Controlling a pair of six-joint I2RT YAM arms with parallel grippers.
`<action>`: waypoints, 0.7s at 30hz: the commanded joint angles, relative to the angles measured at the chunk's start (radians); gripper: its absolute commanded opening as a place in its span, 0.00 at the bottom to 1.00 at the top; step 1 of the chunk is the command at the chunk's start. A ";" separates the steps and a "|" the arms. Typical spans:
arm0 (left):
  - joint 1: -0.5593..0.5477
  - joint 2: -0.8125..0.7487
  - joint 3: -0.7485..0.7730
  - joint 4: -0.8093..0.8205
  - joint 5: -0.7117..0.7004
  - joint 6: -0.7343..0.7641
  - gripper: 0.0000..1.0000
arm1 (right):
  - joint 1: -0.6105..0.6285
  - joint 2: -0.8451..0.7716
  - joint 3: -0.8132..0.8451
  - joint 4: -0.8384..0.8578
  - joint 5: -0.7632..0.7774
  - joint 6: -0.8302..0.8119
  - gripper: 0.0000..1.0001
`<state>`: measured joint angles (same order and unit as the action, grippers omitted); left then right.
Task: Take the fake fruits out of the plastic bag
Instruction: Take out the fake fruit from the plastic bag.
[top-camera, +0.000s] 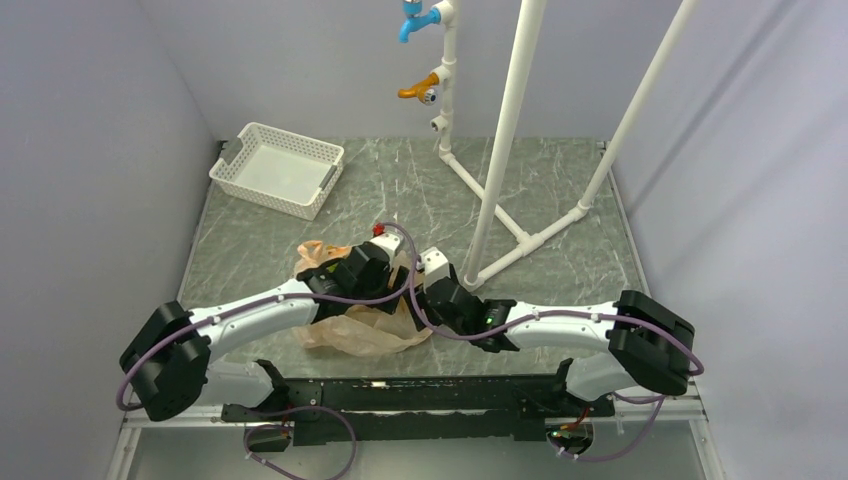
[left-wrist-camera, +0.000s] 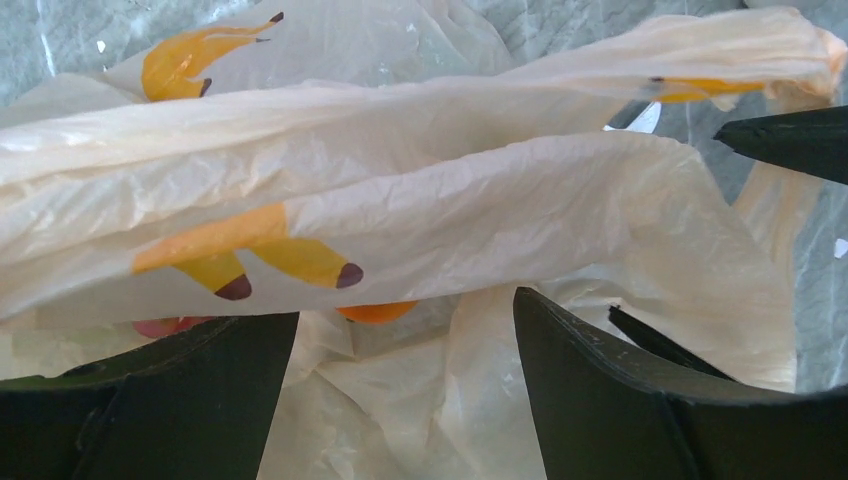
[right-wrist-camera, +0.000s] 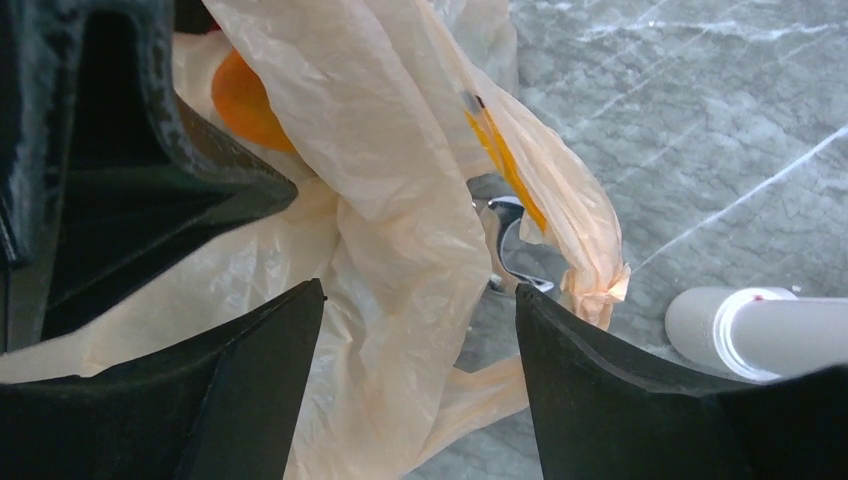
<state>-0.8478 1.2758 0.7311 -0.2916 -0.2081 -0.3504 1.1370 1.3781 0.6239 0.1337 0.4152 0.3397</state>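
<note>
1. Top external view: the plastic bag (top-camera: 352, 332) lay crumpled on the tabletop (top-camera: 560, 200) near its front edge, between the two arms. The left end effector (top-camera: 365, 265) hung over the bag's far part and the right end effector (top-camera: 440, 292) sat just beside its right edge. How their fingers stood could not be told from above. A white mesh basket (top-camera: 275, 168) stood well apart at the far left.

2. Left wrist view: the left end effector (left-wrist-camera: 405, 400) had its fingers apart, holding nothing. Long folds of the plastic bag (left-wrist-camera: 450, 200) ran crosswise to the fingers. Under the nearest fold, just ahead of the gap between them, the orange fruit (left-wrist-camera: 378, 312) showed from inside the bag. A reddish patch (left-wrist-camera: 160, 326) to its left may have been another fruit, but too little of it showed to be sure.

3. Right wrist view: the right end effector (right-wrist-camera: 420, 400) was also spread, with a hanging fold of the plastic bag (right-wrist-camera: 400, 200) loose between its fingers, seemingly unpinched. The orange fruit (right-wrist-camera: 245, 105) lay up and to the left, past the left end effector (right-wrist-camera: 120, 180). By this layout the left arm was the nearer one, with a straight reach forward under the fold. The right looked better placed to hold the film.
</note>
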 joint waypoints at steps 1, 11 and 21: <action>0.007 0.033 -0.003 0.072 -0.022 0.060 0.85 | 0.007 -0.041 -0.030 0.015 0.020 0.007 0.74; 0.008 0.131 0.016 0.135 -0.048 0.097 0.80 | 0.006 0.045 -0.031 0.092 0.033 -0.010 0.73; 0.007 0.040 0.031 0.055 -0.067 0.073 0.45 | 0.006 0.077 -0.005 0.130 0.035 -0.018 0.26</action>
<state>-0.8345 1.4105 0.7284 -0.2100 -0.2615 -0.2825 1.1355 1.4475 0.5789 0.2047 0.4416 0.3595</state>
